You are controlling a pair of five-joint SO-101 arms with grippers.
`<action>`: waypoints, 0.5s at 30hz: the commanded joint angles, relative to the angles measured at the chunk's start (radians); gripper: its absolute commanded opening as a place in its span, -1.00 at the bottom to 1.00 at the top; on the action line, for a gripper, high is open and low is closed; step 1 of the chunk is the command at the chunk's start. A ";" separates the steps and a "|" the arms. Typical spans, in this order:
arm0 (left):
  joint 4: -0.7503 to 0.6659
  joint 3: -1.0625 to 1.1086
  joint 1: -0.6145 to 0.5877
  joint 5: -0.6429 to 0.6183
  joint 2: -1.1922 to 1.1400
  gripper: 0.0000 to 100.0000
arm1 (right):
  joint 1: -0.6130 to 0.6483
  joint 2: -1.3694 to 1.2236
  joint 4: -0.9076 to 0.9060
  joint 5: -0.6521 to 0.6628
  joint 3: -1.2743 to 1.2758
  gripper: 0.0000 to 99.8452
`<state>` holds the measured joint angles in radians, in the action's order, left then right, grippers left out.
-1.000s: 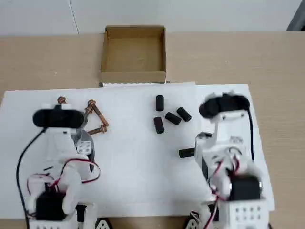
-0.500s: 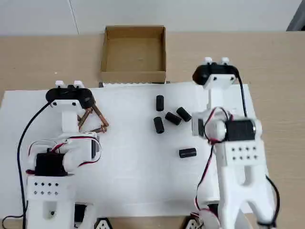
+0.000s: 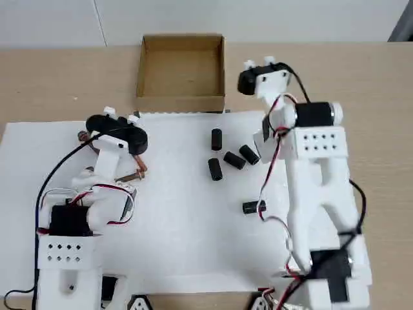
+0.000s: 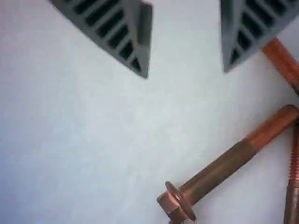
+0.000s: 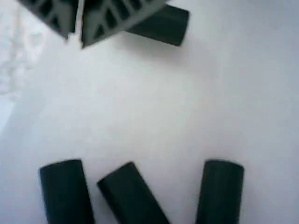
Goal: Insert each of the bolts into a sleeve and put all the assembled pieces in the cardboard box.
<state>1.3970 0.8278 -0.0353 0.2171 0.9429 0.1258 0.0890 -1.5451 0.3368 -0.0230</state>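
Several copper bolts lie on the white sheet at the left, one [image 3: 137, 173] beside the left arm. Up close, one bolt [image 4: 226, 170] lies just past my left gripper [image 4: 184, 67], which hovers open above bare sheet; a second bolt [image 4: 282, 58] passes by one fingertip. Several black sleeves [image 3: 233, 159] are scattered mid-sheet, one sleeve [image 3: 253, 207] nearer the front. My right gripper [image 5: 78, 39] is shut and holds nothing, above the sheet. One sleeve [image 5: 161, 25] lies behind its fingers and three sleeves [image 5: 133, 196] lie farther off. The cardboard box [image 3: 182, 100] stands open at the back.
The white sheet [image 3: 187, 245] covers most of the wooden table [image 3: 381, 97]. Both arm bases stand at the front edge, with loose cables around them. The right arm's upper links [image 3: 316, 161] stretch over the sheet's right side.
Both arms have unfolded from near the front edge and stretched toward the back. The left wrist now hangs over the bolts, and the right wrist has swung left and back, near the sleeves.
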 commanded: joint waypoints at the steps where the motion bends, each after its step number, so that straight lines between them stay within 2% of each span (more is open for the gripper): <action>1: -0.021 0.019 -0.003 0.011 -0.005 -0.80 | -0.001 -0.053 -0.005 0.112 -0.087 -0.99; 8: -0.034 0.059 -0.003 0.012 -0.005 -0.79 | 0.007 -0.197 -0.016 0.190 -0.166 -0.76; 15: -0.049 0.065 -0.003 0.071 -0.005 -0.79 | 0.099 -0.294 -0.005 0.198 -0.227 -0.75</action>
<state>1.3679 0.8953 -0.0353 0.2677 0.9398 0.1995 -0.1918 -1.5574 0.5255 -0.1903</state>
